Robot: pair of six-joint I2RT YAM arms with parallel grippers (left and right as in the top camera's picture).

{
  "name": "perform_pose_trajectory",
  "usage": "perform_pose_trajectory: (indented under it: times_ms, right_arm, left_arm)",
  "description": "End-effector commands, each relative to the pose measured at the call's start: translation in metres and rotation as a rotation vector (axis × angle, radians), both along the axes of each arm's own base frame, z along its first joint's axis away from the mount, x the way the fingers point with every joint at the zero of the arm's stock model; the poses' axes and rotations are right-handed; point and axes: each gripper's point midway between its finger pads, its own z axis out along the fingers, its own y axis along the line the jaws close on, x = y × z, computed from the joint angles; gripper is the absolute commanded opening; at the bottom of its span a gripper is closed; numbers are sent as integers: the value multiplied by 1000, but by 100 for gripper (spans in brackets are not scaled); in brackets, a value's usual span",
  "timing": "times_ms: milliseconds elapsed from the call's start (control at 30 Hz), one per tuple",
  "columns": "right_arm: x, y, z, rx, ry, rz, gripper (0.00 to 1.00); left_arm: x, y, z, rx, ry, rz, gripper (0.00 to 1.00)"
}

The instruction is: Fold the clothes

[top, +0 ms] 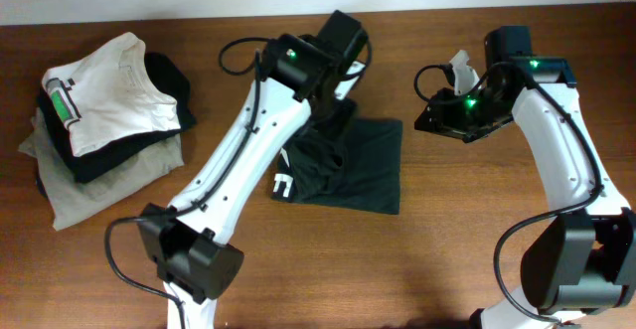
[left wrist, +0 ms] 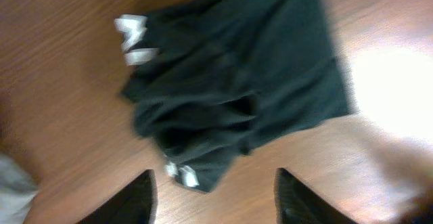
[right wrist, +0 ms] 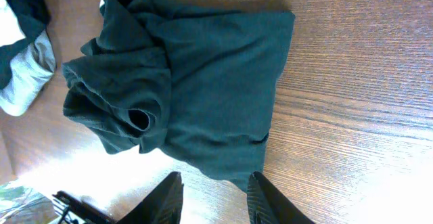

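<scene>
The T-shirt (top: 368,170) lies on the table (top: 447,249) near the middle of the overhead view, folded into a rough, compact rectangle. Its 3 o'clock half is a smooth flat panel. The 9 o'clock half is bunched and rumpled, with a bit of white lettering (top: 282,185) showing at about 8 o'clock on its edge. The left arm (top: 248,140) reaches in from 7 o'clock and crosses over the shirt's upper left part. The left gripper (left wrist: 214,173) hangs above the cloth with its two fingers spread wide, nothing between them and not touching the fabric; its own camera looks straight down on the crumpled folds. The right gripper (right wrist: 215,176) hovers off the shirt at about 2 o'clock from it. Its fingers are parted and empty, and in its wrist view the shirt's near edge shows below them on the wood. At 10 o'clock on the table, well apart from the T-shirt, sits a pile of folded clothes. A white folded shirt (top: 109,90) with a green label is on top, a dark garment (top: 164,76) is under it, and a beige garment (top: 99,185) is at the bottom.
</scene>
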Motion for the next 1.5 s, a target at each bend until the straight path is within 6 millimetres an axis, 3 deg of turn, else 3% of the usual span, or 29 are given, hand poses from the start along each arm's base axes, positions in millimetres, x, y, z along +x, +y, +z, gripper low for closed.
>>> perform_pose_trajectory:
  times_ms: [0, 33, 100, 167, 233, 300, 333, 367, 400, 467, 500, 567, 600, 633, 700, 767, 900, 933, 967, 1000, 1033, 1133, 1200, 1233, 1267, 1300, 1367, 1433, 1467]
  right_arm:
    - [0, -2, 0, -37, -12, 12, 36]
    - [0, -2, -1, -37, -9, 12, 36]
    - [-1, -2, -1, -37, -5, 12, 36]
    - [-1, -2, -1, -37, -6, 12, 36]
    - [-1, -2, -1, -37, -6, 12, 35]
    - [-1, -2, -1, -37, -5, 12, 35]
    - [-1, -2, -1, -37, -5, 12, 35]
    - [-1, -2, -1, -37, -5, 12, 35]
    - [-1, -2, -1, -37, -5, 12, 35]
    - [-1, -2, -1, -37, -4, 12, 35]
    - [-2, -1, -1, -37, 0, 12, 36]
    - [-1, 1, -1, -38, -9, 18, 50]
    - [1, 3, -2, -38, -15, 26, 52]
    - [3, 9, -8, -46, -29, 42, 57]
    - [11, 24, -23, -55, -58, 82, 61]
    - [32, 20, -64, -184, -56, 7, 61]
    - [47, 27, -113, -159, -10, 16, 60]
    - [44, 46, -122, -56, 21, 48, 54]
    - [46, 55, -126, -10, 19, 63, 41]
    - [50, 57, -123, 8, 1, 69, 17]
    - [57, 60, -109, 49, -45, 79, 4]
    - [82, 30, -42, 58, -189, 17, 4]
    - [87, 13, -34, 20, -222, -21, 4]
    - [90, 3, -41, -43, -218, -44, 30]
    - [88, -1, -45, -76, -208, -53, 71]
    - [82, -3, -48, -81, -174, -55, 78]
    - [41, 3, -58, -39, 5, -35, 78]
    - [-17, 28, -61, -17, 203, 95, 77]
    - [-47, 52, -68, -31, 297, 166, 77]
  left_arm:
    - [26, 70, -42, 111, 48, 150, 8]
    - [28, 85, -67, 98, 96, 190, 0]
    - [26, 102, -113, -13, 204, 259, 0]
    - [25, 90, -140, -200, 259, 241, 0]
    - [28, 60, -154, -355, 243, 184, 0]
    - [13, -7, -134, -606, 282, 22, 0]
    - [0, -54, -114, -732, 269, -121, 0]
    - [-13, -82, -106, -773, 263, -208, 0]
    - [-23, -100, -99, -785, 259, -263, 0]
    - [-24, -108, -87, -789, 248, -287, 0]
    - [-16, -101, -76, -782, 247, -261, 1]
    - [12, -62, -65, -650, 197, -160, 6]
    - [20, -42, -58, -579, 175, -127, 8]
    - [31, -16, -45, -499, 144, -84, 12]
    - [41, 9, -31, -424, 106, -42, 20]
    - [37, 29, -36, -346, 129, -5, 27]
    - [29, 44, -44, -264, 160, 23, 37]
    - [29, 43, -44, -263, 160, 21, 43]
    - [30, 43, -44, -263, 152, 21, 45]
    - [31, 44, -44, -260, 147, 21, 47]
    - [32, 45, -44, -254, 144, 23, 47]
    - [32, 45, -44, -253, 144, 23, 48]
    - [34, 46, -45, -242, 134, 26, 48]
    - [35, 46, -46, -241, 136, 26, 48]
    - [35, 46, -49, -240, 141, 27, 48]
    - [35, 46, -52, -236, 149, 28, 48]
    - [34, 46, -57, -231, 163, 30, 48]
    - [35, 46, -58, -230, 165, 30, 49]
    - [36, 49, -59, -214, 158, 34, 49]
